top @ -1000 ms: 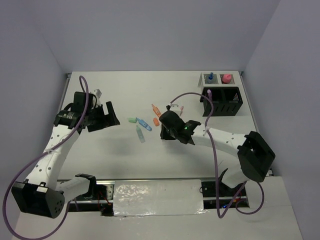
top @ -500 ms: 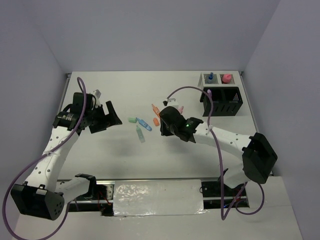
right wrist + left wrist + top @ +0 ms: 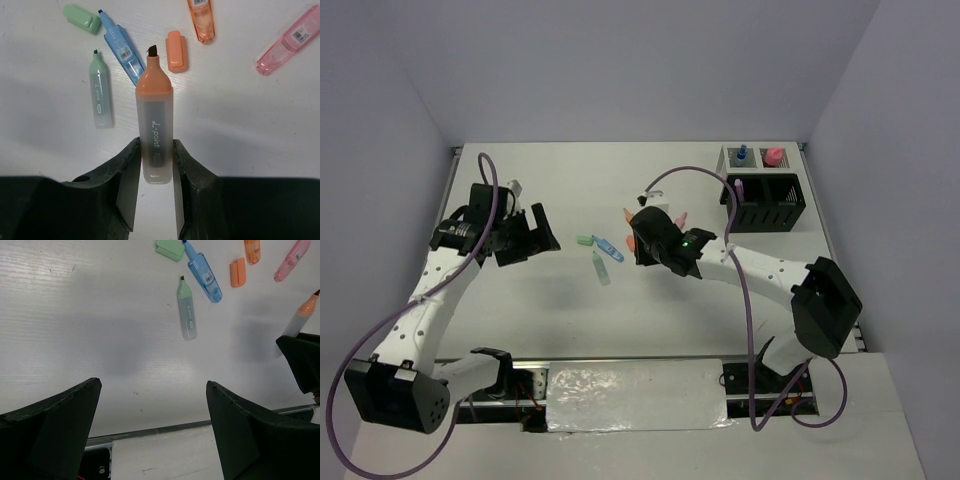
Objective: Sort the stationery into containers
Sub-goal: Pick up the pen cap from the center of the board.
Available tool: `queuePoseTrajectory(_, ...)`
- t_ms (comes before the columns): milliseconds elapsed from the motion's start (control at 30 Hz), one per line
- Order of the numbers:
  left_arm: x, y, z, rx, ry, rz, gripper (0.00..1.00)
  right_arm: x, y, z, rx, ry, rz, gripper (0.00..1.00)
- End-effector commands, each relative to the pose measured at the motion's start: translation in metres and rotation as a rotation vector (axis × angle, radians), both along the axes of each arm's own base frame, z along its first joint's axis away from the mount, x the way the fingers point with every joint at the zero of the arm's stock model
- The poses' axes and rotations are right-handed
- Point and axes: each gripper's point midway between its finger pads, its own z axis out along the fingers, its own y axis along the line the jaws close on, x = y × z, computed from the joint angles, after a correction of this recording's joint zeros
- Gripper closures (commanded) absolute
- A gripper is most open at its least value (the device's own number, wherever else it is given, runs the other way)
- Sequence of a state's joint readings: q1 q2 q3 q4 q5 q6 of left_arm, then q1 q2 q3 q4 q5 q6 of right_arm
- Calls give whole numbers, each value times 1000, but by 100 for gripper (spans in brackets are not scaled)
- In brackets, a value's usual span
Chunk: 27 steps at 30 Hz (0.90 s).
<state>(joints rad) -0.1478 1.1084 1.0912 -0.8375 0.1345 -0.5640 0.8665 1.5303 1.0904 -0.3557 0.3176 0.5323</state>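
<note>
- The right pincer was closed narrowly on the frosted barrel of an orange highlighter. The uncapped chisel tip pointed away from the wrist, and the pen appeared lifted off the tabletop.
- An orange cap lay loose below, near a blue highlighter and a green highlighter.
- The left pincer stood wide open and held nothing.
- The highlighter looked light, stiff and smooth-sided, so it could swivel between two pads. A hold across the barrel's middle seemed safest, and the bare tip could smear whatever it touched.
- The black organiser and the white mesh tray sat at the far right, well apart from the held pen.
</note>
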Motion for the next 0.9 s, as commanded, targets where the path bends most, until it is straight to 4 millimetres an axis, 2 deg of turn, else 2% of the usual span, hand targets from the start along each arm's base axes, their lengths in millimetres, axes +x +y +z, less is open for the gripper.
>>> queuePoseTrajectory(0, 13, 2, 14, 40, -45, -29, 1, 8, 0, 20, 39, -53, 8, 93)
queuePoseTrajectory(100, 20, 4, 23, 61, -67, -39, 1, 7, -5, 31, 50, -63, 59, 94)
queuePoseTrajectory(167, 27, 4, 24, 64, -78, -35, 1, 5, -16, 41, 46, -77, 75, 94)
queuePoseTrajectory(233, 35, 0, 25, 48, -92, -41, 1, -1, -30, 40, 19, -71, 65, 94)
queuePoseTrajectory(267, 38, -5, 20, 23, -76, -52, 1, -1, -40, 48, 31, -83, 46, 93)
queuePoseTrajectory(333, 44, -13, 16, -10, -68, -66, 1, -8, -56, 44, 25, -47, 21, 93)
queuePoseTrajectory(400, 58, -25, 11, -55, -70, -90, 1, -15, -68, 50, 26, -27, 21, 92)
queuePoseTrajectory(500, 81, -39, 2, -61, -55, -107, 1, -29, -70, 58, 20, -9, 80, 92)
queuePoseTrajectory(533, 89, -43, -11, -53, -19, -105, 1, -33, -71, 58, 11, 3, 92, 92)
queuePoseTrajectory(567, 98, -54, -6, -57, -32, -116, 1, -34, -75, 64, 9, -4, 79, 92)
queuePoseTrajectory(633, 112, -65, -8, -43, -26, -122, 1, -41, -87, 63, -14, 22, 37, 92)
queuePoseTrajectory(667, 123, -82, -8, -38, -23, -150, 1, -42, -95, 67, -20, 7, 13, 91)
queuePoseTrajectory(733, 133, -96, -11, -3, -16, -164, 1, -50, -107, 64, -37, 41, -37, 91)
queuePoseTrajectory(767, 142, -113, -13, 10, -12, -177, 1, -51, -113, 66, -40, 45, -65, 91)
queuePoseTrajectory(800, 147, -119, -17, 28, -3, -169, 1, -55, -127, 62, -88, 65, -113, 91)
queuePoseTrajectory(833, 142, -115, -27, 92, 54, -135, 1, -57, -133, 61, -101, 78, -146, 91)
queuePoseTrajectory(867, 150, -128, -28, 126, 64, -94, 1, -57, -137, 64, -91, 88, -193, 91)
